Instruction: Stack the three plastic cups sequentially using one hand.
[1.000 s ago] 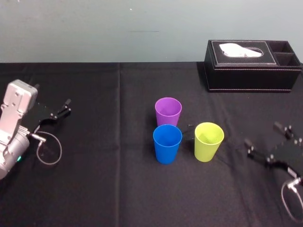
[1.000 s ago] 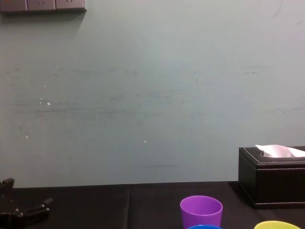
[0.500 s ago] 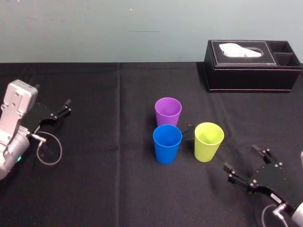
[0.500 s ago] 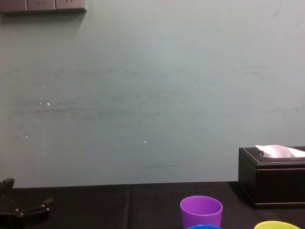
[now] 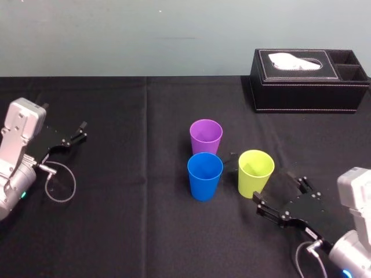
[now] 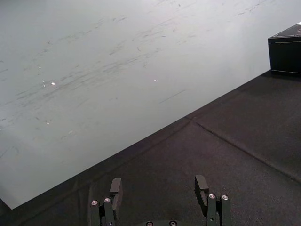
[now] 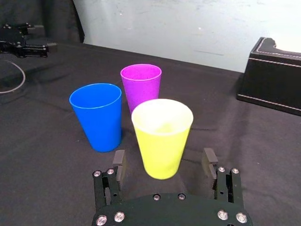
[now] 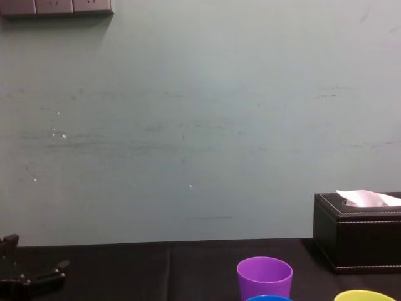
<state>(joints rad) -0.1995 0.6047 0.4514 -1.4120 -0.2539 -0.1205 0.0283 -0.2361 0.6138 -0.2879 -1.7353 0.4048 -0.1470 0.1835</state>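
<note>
Movement first: my right gripper (image 5: 279,193) has come in from the table's right edge over the last second. It now sits low just beside the yellow-green cup (image 5: 255,172), on the cup's right, with its fingers spread wide and nothing between them. The three cups have not shifted: the purple cup (image 5: 206,136) stands behind the blue cup (image 5: 204,175), with the yellow-green one to their right, all upright on the black cloth (image 5: 133,220). My left gripper (image 5: 78,132) stays parked far to the left, its fingers also apart. My right wrist view adds that the yellow-green cup stands straight ahead, in line with the gap of my spread fingers (image 7: 120,160) and untouched. The chest view catches the purple cup from the side and only the rims of the other two. It also shows the black tissue box (image 5: 310,81) side-on, with white tissue poking out.
</note>
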